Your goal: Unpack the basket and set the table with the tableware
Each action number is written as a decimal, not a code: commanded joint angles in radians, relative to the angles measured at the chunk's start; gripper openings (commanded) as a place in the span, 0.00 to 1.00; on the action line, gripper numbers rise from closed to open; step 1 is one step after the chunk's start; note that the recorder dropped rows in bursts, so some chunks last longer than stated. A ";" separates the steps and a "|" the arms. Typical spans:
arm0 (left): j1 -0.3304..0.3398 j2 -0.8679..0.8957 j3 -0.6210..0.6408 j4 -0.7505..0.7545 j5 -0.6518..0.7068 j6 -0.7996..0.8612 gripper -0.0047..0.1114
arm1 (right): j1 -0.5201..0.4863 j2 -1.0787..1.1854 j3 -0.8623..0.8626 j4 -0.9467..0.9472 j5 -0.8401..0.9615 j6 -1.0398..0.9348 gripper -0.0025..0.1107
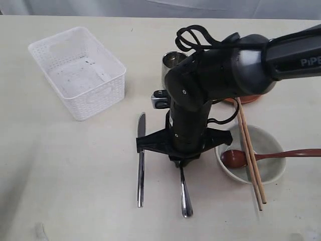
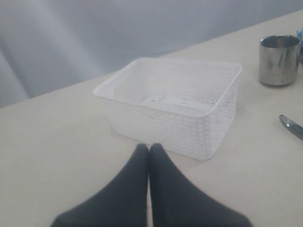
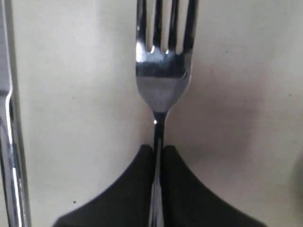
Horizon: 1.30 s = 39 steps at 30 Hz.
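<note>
The right end effector [image 3: 158, 152] is closed on the slim polished steel fork [image 3: 163, 80], its two dark fingers pinching the narrow neck just below the tines. In the exterior view the fork lies lengthwise on the pale cream matte tabletop [image 1: 75, 175], handle trailing out from under the arm, parallel to the long steel table knife [image 1: 141, 160] just beside it. Whether the fork rests on the surface or is a shade clear of it, I cannot tell

The left end effector [image 2: 149, 158] is closed with nothing between its fingers, pointing at the white rectangular lattice-sided plastic basket [image 1: 98, 103], which looks emptied

To the right sits the off-white round bowl [image 1: 273, 173] with the reddish-brown wooden spoon [image 1: 235, 158] resting in it and the brown wooden chopsticks [image 1: 256, 183] laid across its rim. The steel cup [image 1: 173, 61] and the reddish-brown round plate [image 1: 248, 99] are mostly hidden behind the arm

The fork should be light, rigid and quite slippery: smooth metal with a thin rounded neck, so it may swivel between the pads if it is swung. A hold near the neck keeps the tines steady but leaves the longer handle as a lever, so a grip closer to mid-handle would balance better. Lying flat, it offers little height for the fingers to get under
</note>
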 commanded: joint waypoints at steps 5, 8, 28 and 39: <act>-0.006 0.000 0.001 -0.005 -0.002 -0.004 0.04 | 0.000 -0.004 0.005 0.015 -0.130 -0.002 0.02; -0.006 0.000 0.001 -0.005 -0.002 -0.004 0.04 | 0.000 -0.004 0.005 0.015 -0.130 -0.009 0.02; -0.006 0.000 0.001 -0.005 -0.002 -0.004 0.04 | -0.004 -0.070 -0.015 0.039 -0.041 0.002 0.52; -0.006 0.000 0.001 -0.005 -0.002 -0.004 0.04 | 0.136 -0.015 -0.151 0.038 0.082 -0.009 0.48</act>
